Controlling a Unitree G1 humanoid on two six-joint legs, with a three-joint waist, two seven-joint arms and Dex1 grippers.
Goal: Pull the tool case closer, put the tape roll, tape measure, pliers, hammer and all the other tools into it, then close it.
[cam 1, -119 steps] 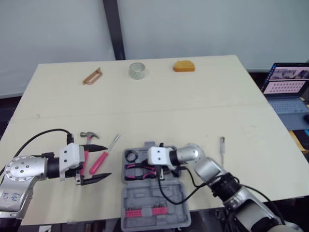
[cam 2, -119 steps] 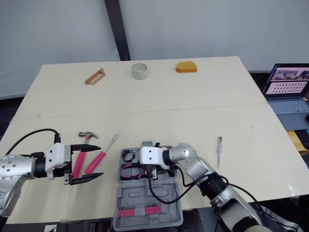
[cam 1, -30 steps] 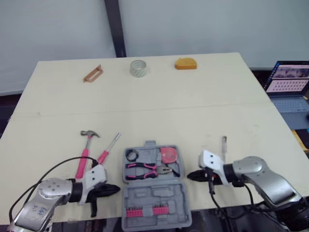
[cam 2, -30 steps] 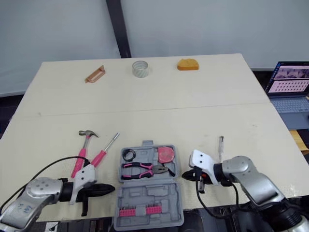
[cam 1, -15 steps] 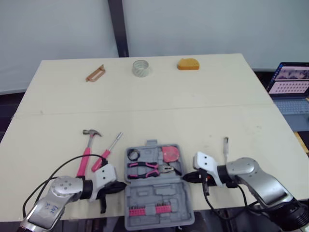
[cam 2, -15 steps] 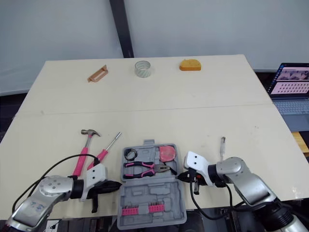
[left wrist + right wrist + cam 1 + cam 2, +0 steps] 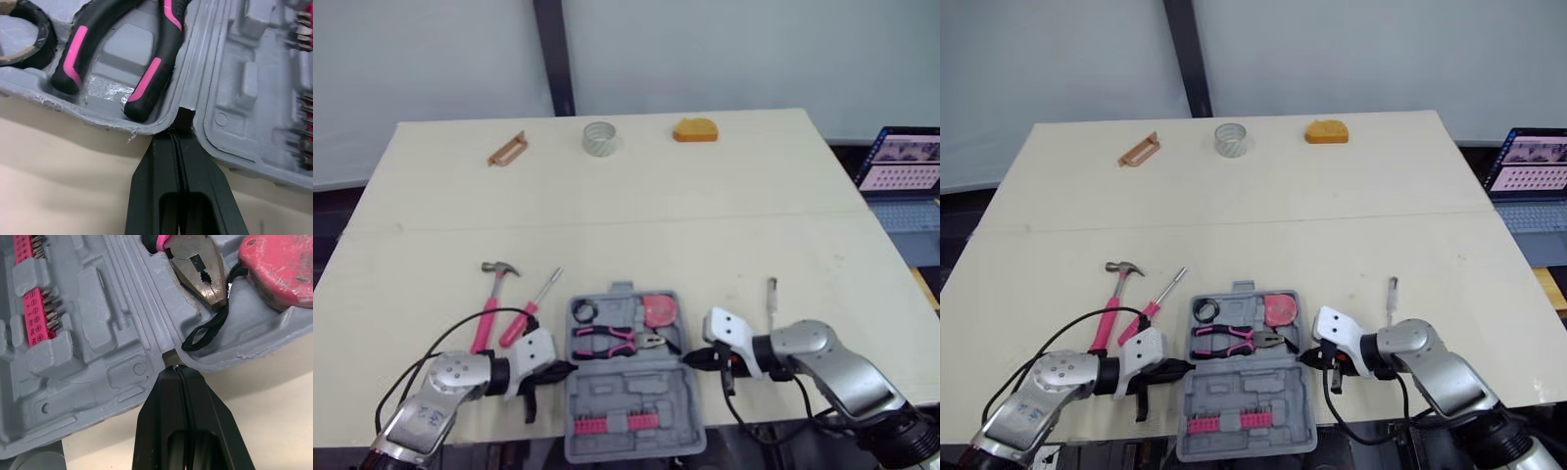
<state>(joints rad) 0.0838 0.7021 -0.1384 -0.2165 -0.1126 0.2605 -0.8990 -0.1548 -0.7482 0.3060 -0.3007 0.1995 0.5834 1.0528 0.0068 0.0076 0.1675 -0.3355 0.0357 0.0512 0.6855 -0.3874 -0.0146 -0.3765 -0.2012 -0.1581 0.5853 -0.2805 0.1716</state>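
Note:
The grey tool case [image 7: 628, 387] lies open at the table's near edge, its lid half with pink bits [image 7: 625, 423] hanging over the edge. Inside lie pink-handled pliers [image 7: 610, 341], a red tape measure [image 7: 656, 311] and a black tape roll [image 7: 581, 311]. My left gripper [image 7: 568, 369] is shut, its tip touching the case's left hinge notch [image 7: 184, 117]. The right gripper [image 7: 691, 360] is shut too, its tip against the right hinge end [image 7: 171, 360]. A pink-handled hammer [image 7: 489, 302] and a screwdriver [image 7: 525, 317] lie left of the case.
A small tester screwdriver [image 7: 770, 292] lies right of the case. Along the far edge sit a clear tape roll [image 7: 600, 138], an orange dome-shaped block [image 7: 694, 129] and a brown handle [image 7: 506, 149]. A laptop [image 7: 904, 162] stands beyond the table's right side.
The left gripper has slid right until its tip meets the case's hinge. The right gripper has moved right against the other hinge end. Both stay shut.

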